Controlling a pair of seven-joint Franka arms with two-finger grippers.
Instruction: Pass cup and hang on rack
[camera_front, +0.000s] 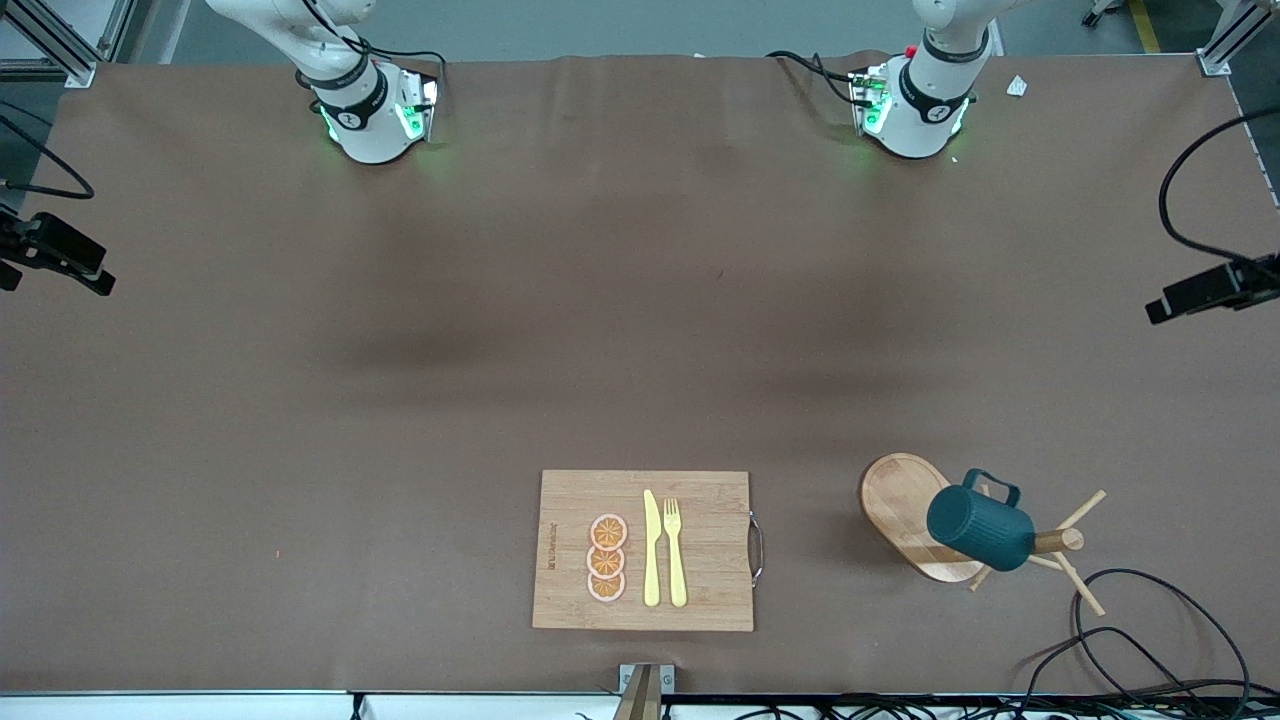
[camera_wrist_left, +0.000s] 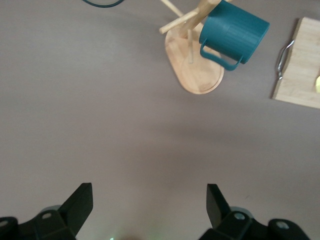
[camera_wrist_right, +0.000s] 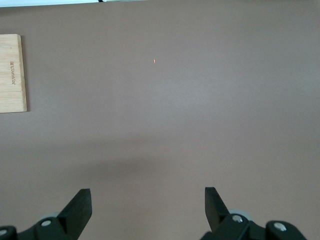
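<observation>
1. Cup (camera_front: 980, 527) already hanging on the rack (camera_front: 905, 510), so the task looks pretty much done. Nothing left to pass, judging by how things lie.

2. Left gripper (camera_wrist_left: 150, 210) up over bare desk (camera_front: 400, 420), fingers (camera_wrist_left: 80, 205) spread wide, pinching nothing. Cup and rack well clear of the fingertips, out ahead of them in the left wrist view, no contact at all.

3. Right gripper (camera_wrist_right: 147, 210) same deal: fingers (camera_wrist_right: 79, 206) spread, empty, over plain desk. Only a corner of the cutting board (camera_front: 645, 550) out ahead of them, well apart. Cup not in that view.

4. Right arm apparently just waiting, left arm moving, out at the side edge of the desk.

5. Next move, if any: probably only a check that the cup sits secure on its peg. If it did slip, a careful approach by the left arm needed, fingers to either side of the cup wall, no bumping the thin pegs.

6. Looks of the cup: dark teal, cylindrical, small loop handle, tilted on the rack rather than upright, up off the oval wooden base. Inside not visible from here.

7. Rack at the left arm's end of the desk, beside the cutting board with its yellow knife (camera_front: 651, 548), fork (camera_front: 675, 550) and orange slices (camera_front: 607, 558).
</observation>
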